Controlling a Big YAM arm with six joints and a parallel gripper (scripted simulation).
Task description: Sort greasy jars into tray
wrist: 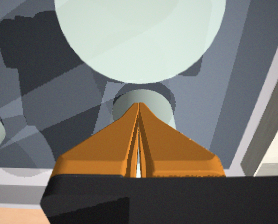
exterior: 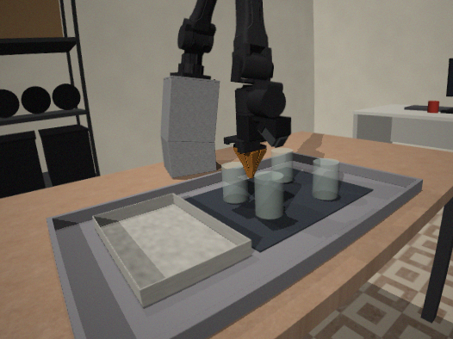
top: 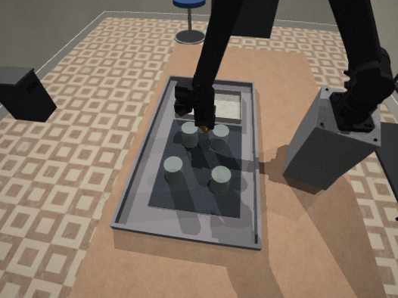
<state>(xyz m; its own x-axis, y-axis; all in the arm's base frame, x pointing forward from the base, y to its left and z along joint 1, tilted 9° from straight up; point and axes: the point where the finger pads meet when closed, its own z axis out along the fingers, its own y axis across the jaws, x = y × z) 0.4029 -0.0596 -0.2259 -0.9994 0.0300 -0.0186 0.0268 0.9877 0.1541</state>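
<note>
My gripper (top: 205, 131) (exterior: 251, 176) (wrist: 138, 111) is shut and empty, pointing down between the two jars nearest the tray, its tips near jar-top height. One, the far-side jar (top: 189, 135) (exterior: 269, 195) (wrist: 140, 40), fills the top of the wrist view. The other, the arm-side jar (top: 219, 139) (exterior: 235, 184) (wrist: 159, 105), is partly hidden by the fingers there. I cannot tell whether the tips touch it. Two more jars, one (top: 173, 169) (exterior: 325, 179) far-side and one (top: 220, 179) (exterior: 282, 165) arm-side, stand farther from the tray. All four stand upright on the dark mat (top: 197, 202) (exterior: 312, 210).
The pale tray (top: 227, 121) (exterior: 198, 274) stands beside the mat with no jar in it. Both lie on the grey steel top (top: 181, 226) with its raised rim (top: 258, 190) (exterior: 379, 217). The arm's grey pedestal (top: 314, 145) (exterior: 191, 122) stands outside that rim.
</note>
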